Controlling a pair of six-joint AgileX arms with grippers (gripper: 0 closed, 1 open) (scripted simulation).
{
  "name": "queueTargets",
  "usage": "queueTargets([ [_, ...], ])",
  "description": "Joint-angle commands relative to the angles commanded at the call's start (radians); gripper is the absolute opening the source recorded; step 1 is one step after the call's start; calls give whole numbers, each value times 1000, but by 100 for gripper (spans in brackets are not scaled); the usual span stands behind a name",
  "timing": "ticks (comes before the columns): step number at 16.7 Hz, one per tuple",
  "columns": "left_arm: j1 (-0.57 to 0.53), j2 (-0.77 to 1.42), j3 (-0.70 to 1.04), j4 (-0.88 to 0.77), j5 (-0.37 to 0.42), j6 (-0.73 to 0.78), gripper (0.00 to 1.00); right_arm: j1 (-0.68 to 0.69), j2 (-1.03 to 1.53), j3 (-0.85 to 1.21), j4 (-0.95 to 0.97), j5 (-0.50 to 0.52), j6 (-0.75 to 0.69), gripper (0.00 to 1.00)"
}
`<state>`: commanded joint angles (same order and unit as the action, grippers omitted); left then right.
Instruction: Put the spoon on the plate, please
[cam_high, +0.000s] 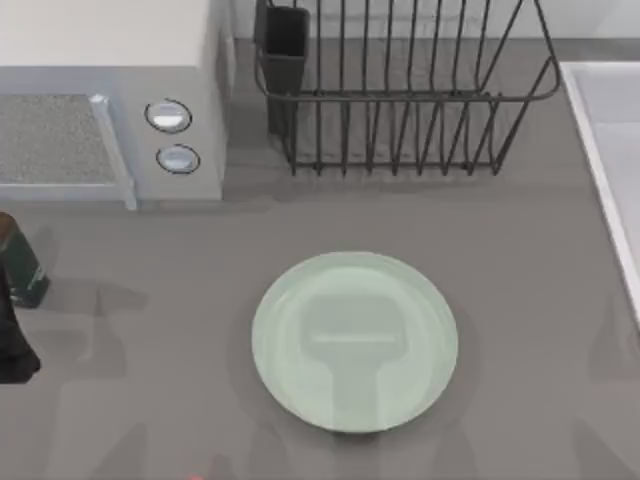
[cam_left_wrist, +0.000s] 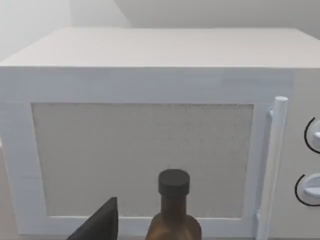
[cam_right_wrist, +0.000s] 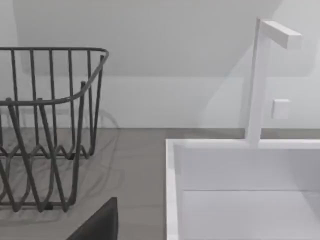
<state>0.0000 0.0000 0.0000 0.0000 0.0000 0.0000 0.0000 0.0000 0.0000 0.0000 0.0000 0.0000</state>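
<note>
Spoon (cam_high: 195, 477) is a red speck at the top view's bottom edge, left of the plate (cam_high: 355, 340); I cannot tell the left gripper's (cam_left_wrist: 100, 222) or right gripper's (cam_right_wrist: 100, 220) grip, so a poorly sighted reach may nudge it away.

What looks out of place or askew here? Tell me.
Nothing stands out. The plate lies flat and bare mid-table, the bottle stands upright before the microwave, and the dish rack stands upright beside the sink.
</note>
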Motion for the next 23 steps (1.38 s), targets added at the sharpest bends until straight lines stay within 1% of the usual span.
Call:
queueTargets([
  [2,0,0,0,0,0,0,100,0,0,0,0,0,0,100],
  [4,0,0,0,0,0,0,100,-10,25,16,-21,1,-30,100],
  [6,0,0,0,0,0,0,100,-30,85,54,-66,0,-99,100],
  [8,0,0,0,0,0,0,100,-60,173,109,-132,-1,-202,100],
  [11,0,0,0,0,0,0,100,-117,343,216,-260,-3,-401,100],
  [19,0,0,0,0,0,0,100,-304,879,553,-669,-4,-1025,100],
  [23,0,0,0,0,0,0,100,-390,1122,706,-853,-3,-1307,100],
])
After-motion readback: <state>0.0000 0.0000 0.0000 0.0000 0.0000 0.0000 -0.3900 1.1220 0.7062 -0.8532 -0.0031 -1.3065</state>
